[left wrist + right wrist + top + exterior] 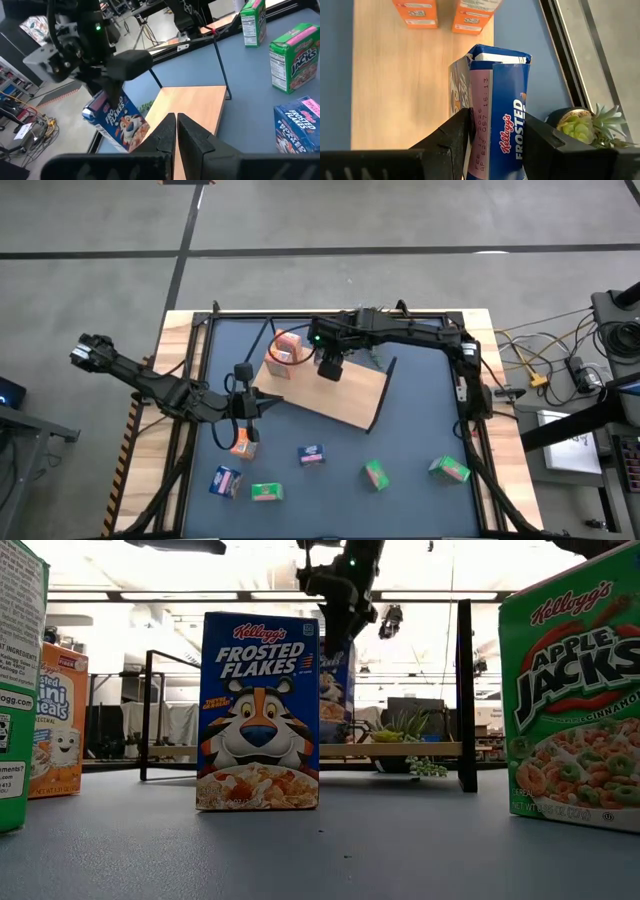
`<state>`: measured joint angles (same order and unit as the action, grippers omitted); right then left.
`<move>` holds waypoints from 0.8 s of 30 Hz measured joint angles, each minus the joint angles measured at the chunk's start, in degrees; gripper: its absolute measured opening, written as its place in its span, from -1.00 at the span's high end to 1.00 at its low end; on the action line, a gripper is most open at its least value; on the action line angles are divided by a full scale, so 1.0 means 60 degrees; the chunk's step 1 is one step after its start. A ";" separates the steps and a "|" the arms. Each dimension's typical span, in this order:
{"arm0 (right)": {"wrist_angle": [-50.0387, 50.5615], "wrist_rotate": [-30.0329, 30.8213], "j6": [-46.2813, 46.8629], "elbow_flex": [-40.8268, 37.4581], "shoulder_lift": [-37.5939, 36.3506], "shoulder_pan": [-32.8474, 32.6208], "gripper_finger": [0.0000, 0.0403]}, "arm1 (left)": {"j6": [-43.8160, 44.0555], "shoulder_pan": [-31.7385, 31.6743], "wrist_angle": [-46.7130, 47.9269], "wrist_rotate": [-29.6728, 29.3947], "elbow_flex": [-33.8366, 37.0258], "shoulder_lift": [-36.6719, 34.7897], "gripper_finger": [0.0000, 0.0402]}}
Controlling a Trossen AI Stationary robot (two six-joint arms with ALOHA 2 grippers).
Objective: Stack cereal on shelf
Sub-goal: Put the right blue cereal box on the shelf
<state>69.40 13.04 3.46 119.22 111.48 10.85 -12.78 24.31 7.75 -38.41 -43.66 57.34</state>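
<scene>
The shelf (335, 392) is a light-wood board with black frame legs, lying askew on the blue tabletop. Two orange-red cereal boxes (285, 350) stand on its far left corner. My right gripper (328, 366) is over the board, shut on a blue Frosted Flakes box (117, 122). My left gripper (248, 404), shut, hovers at the board's left edge. On the near table stand an orange-red box (243, 444), two blue boxes (226, 481) (311, 454) and three green boxes (266, 492) (376, 474) (449, 470). My right gripper (495, 145) pinches the blue box between its two fingers (454, 137), one on each side of the box's upper part (490, 125). It comes from above, pointing down. The box hangs tilted below the fingers over the board; whether its lower end touches the board, I cannot tell.
A small potted plant (580, 125) sits on the table beside the shelf's far right edge. A black frame (465, 370) borders the tabletop. In the low view a blue box (258, 710) and a green box (575, 690) stand close to the camera. The board's middle (395, 90) is bare.
</scene>
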 joint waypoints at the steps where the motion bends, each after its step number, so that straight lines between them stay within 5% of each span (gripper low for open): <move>1: -0.0066 -0.0004 -0.0065 -0.0085 0.0000 0.0042 0.32 | 0.0000 -0.0002 0.0007 0.0000 0.0000 0.0000 1.00; 24: -0.1362 0.0055 -0.0808 -0.1617 -0.0004 0.0117 0.32 | 0.0000 -0.0003 0.0004 0.0000 0.0004 0.0000 1.00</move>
<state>61.23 13.37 -1.39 109.51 111.46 11.55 -12.78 24.29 7.77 -38.41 -43.64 57.34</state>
